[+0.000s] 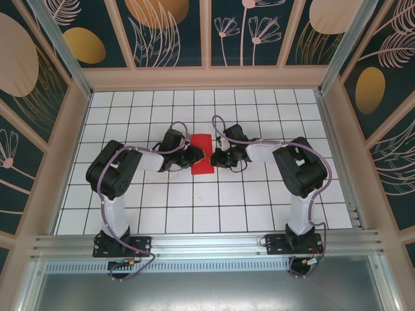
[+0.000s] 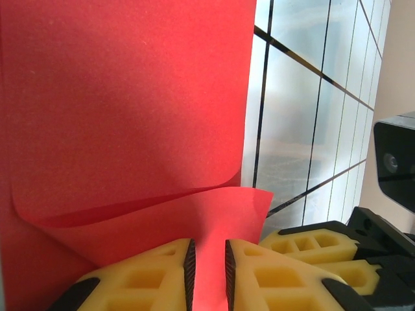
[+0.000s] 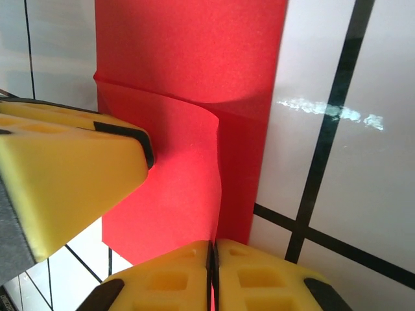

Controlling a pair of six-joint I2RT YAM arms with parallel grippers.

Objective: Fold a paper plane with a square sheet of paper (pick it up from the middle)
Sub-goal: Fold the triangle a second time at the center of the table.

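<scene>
1. The white grid-tiled table (image 1: pixel 259 194) is carrying everything, with both arms reaching inward toward its middle.
2. The left arm (image 1: pixel 113 172) and the right arm (image 1: pixel 298 168) are bending in from opposite sides, so that their wrists are facing each other over the centre tiles.
3. The square sheet of paper (image 1: pixel 201 148) is lying at the middle of the table as a narrow, upright red strip between the two grippers. In the left wrist view the paper (image 2: pixel 130 97) is lying flat further out while a near flap is curling up off it toward the fingers. In the right wrist view the paper (image 3: pixel 194 58) is showing the same raised, curved flap.
4. The left gripper (image 2: pixel 207 272) is sitting at the paper's left edge (image 1: pixel 192 155). Its jaws are standing almost together, leaving a thin slit with red showing through; whether they are pinching the flap cannot be told.
5. The right gripper (image 3: pixel 213 275) is sitting at the paper's right edge (image 1: pixel 214 157). Its jaws are pressing together, and the flap's curled edge is running down into the seam between them.
6. One yellow finger of the left gripper is touching the flap in the right wrist view.
</scene>
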